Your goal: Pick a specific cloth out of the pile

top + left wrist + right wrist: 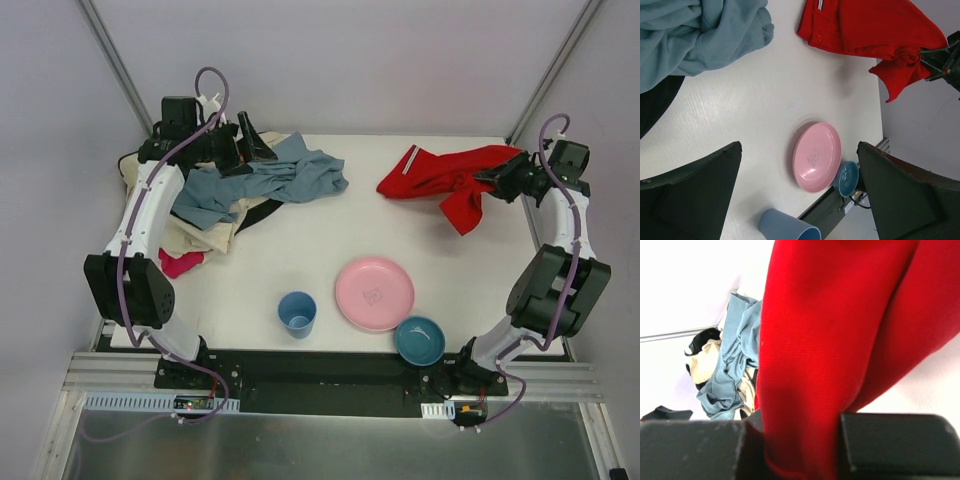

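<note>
The bright red cloth [440,170] hangs in the air above the back right of the table, apart from the pile, with a pale stripe at its left edge. My right gripper [493,181] is shut on its right end, and red fabric [830,340] fills the gap between the fingers [900,445]. The cloth also shows in the left wrist view [865,25]. The pile [225,195] of cream, black, grey-blue and magenta garments sits at the back left. My left gripper [248,145] is open and empty, hovering above the pile's far edge; its fingers [690,195] stand wide apart.
A pink plate [374,293], a blue cup [297,313] and a teal bowl [420,340] stand near the front edge. The grey-blue garment [700,35] spreads from the pile toward the table's middle. Frame posts rise at the back corners.
</note>
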Robot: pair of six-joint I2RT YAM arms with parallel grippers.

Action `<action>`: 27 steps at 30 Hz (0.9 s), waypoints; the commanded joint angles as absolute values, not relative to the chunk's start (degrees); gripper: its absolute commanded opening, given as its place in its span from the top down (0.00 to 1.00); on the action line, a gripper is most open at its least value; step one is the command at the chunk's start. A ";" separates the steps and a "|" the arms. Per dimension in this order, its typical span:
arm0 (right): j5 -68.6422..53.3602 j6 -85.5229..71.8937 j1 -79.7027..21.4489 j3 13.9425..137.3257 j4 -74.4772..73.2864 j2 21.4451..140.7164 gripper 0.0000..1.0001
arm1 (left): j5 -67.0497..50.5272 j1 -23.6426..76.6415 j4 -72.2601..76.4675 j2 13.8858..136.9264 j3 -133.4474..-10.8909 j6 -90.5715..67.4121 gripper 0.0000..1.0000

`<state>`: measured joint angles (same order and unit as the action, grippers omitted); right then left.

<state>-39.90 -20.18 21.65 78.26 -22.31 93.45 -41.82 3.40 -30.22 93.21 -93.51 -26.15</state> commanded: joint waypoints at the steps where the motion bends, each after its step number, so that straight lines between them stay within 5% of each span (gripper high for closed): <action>1: -41.57 -19.42 22.76 85.60 -19.95 93.78 0.99 | -43.94 3.96 -28.74 89.21 -92.29 -24.26 0.01; 12: -39.47 -18.72 24.35 85.70 -20.74 94.57 0.99 | -43.95 4.13 -28.74 86.57 -88.95 -23.82 0.01; 27: -28.66 -17.49 24.35 58.81 -13.97 94.30 0.99 | -43.24 4.31 -28.74 82.18 -83.77 -23.91 0.01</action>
<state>-29.98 -19.20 24.14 60.90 -18.06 95.83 -42.02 3.84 -29.76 85.45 -85.38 -25.36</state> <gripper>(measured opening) 0.148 0.990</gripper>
